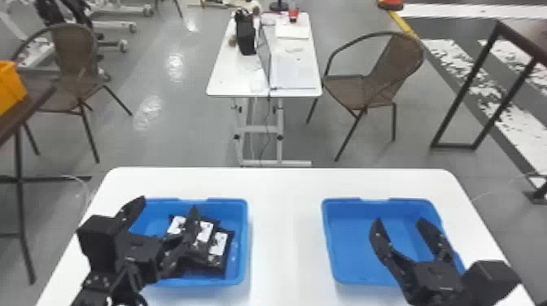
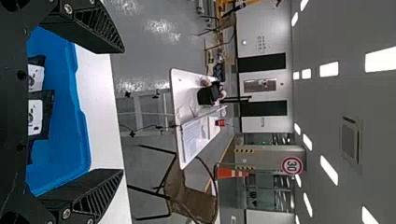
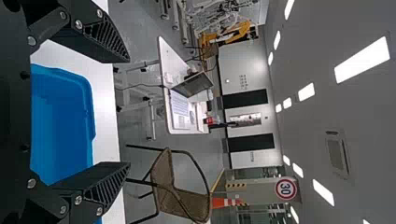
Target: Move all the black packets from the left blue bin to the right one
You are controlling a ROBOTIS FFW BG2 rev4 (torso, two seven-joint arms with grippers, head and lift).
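While left claw and right claw gape, chairs stand beyond the table.

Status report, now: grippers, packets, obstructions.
Left gripper open over left blue bin. Right gripper open over right blue bin. Black packets in left blue bin, partly hidden behind left gripper.

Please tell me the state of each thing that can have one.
Left gripper: open, nothing between its fingers
Right gripper: open, nothing between its fingers
Left blue bin: holds packets
Black packets: partly overlapping
Right blue bin: no packets visible inside
Laptop: open
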